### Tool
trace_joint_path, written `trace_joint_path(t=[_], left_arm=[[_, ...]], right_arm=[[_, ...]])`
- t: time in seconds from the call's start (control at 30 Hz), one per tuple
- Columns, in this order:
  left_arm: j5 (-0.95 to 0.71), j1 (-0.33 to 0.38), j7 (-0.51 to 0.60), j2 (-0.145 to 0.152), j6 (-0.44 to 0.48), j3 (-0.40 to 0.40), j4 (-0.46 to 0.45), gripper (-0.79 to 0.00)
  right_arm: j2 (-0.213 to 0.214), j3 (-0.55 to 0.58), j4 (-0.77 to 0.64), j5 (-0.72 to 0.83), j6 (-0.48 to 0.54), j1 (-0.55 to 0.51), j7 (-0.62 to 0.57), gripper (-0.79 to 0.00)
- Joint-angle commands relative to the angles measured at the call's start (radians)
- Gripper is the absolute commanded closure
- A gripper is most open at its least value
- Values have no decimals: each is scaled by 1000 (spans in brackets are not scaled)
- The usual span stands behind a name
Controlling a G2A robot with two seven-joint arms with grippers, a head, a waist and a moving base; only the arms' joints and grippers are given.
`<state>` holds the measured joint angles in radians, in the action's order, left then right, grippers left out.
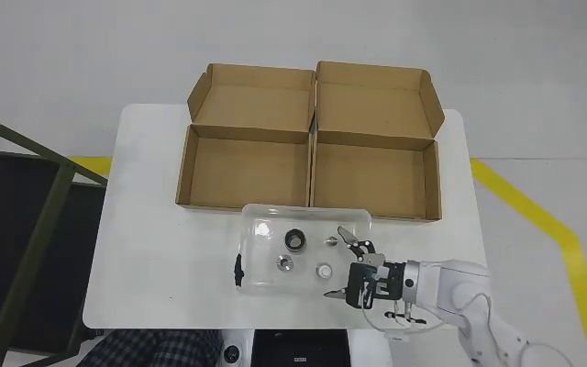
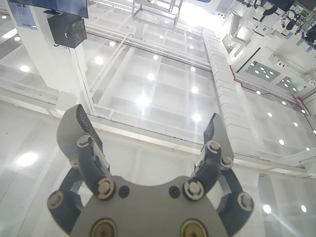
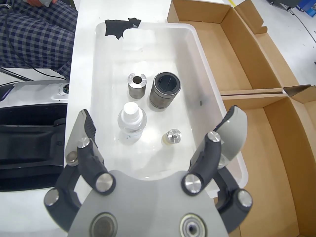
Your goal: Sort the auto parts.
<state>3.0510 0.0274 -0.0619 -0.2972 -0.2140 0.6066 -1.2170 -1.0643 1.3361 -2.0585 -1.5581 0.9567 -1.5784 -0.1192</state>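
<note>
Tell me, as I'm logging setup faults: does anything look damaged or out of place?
Only a ragged piece of black tape stuck on one end wall of the white tray; whether it covers damage cannot be told. Nothing else stands out.

The right claw (image 3: 160, 113) has a grey plate, black links, silver screws and ribbed black pads (image 3: 89, 127); its arm (image 1: 456, 279) is white.

white table (image 1: 147, 229), green frame (image 1: 41, 239) beside

Right gripper (image 3: 160, 113) masks the bin's (image 3: 200, 50) end nearest the table's (image 3: 84, 25) right edge; smallest part (image 3: 173, 135) is possibly a cap.
</note>
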Motion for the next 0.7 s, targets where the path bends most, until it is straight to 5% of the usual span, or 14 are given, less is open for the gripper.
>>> trace_joint_path(t=[0.0,0.23,0.4,0.47,0.67], left_arm=[[0,0,0,0,0,0,0,-785],[0,0,0,0,0,0,0,-785],[0,0,0,0,0,0,0,-785],[0,0,0,0,0,0,0,-785],[0,0,0,0,0,0,0,-785]], right_arm=[[1,-9,4,1,1,7,-16,-785],[3,-32,22,8,-13,24,-42,-785],[5,-45,40,7,-23,36,-56,-680],[6,-50,45,6,-24,41,-61,-570],[9,-68,53,1,-16,52,-79,-610]])
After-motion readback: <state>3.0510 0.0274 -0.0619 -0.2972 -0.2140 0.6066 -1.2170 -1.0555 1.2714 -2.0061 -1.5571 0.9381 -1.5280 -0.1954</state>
